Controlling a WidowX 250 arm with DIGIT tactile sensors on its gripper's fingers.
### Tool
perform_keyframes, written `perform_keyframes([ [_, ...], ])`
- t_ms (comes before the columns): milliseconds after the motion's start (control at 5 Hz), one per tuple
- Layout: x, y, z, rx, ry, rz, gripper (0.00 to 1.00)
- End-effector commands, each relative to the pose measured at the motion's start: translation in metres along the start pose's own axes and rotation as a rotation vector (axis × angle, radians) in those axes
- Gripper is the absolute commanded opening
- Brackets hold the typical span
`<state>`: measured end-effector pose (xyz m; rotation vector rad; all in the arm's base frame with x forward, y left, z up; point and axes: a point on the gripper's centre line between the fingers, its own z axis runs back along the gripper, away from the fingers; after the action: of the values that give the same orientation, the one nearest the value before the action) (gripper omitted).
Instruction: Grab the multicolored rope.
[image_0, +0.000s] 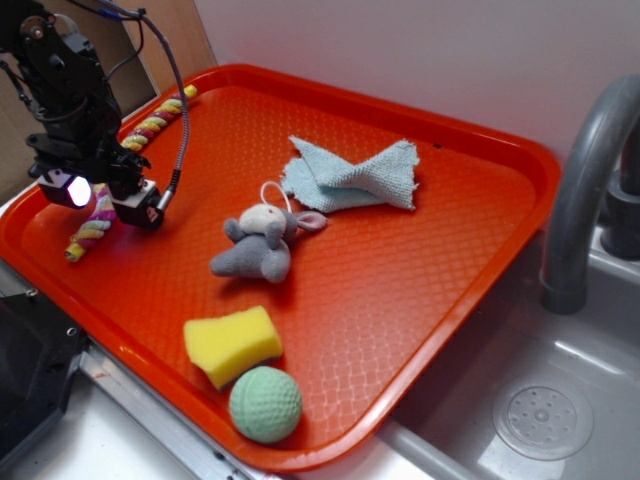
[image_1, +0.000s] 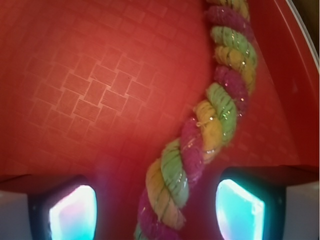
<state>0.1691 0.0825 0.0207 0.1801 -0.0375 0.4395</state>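
White wall (image_0: 420, 50), grey sink (image_0: 560, 400), grey faucet (image_0: 580, 190)

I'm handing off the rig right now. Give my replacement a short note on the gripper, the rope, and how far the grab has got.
Gripper: open, low over the tray's left side, one finger either side of the multicolored rope.
Rope: lying along the tray's left rim, not lifted.
Done: gripper lined up astride the rope.
Left: close on the rope, then lift.
Plush mouse, blue cloth, yellow sponge and green ball sit apart from it.
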Motion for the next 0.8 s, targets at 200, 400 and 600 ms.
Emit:
perform_keyframes([
  [200,-0.002,0.012,-0.011,-0.085,0.018,-0.024,0.0],
  [400,0.003,0.011,0.006,-0.041,0.036,-0.027,0.0],
  [600,0.011,-0.008,0.059,-0.084,-0.049,-0.033,0.0],
])
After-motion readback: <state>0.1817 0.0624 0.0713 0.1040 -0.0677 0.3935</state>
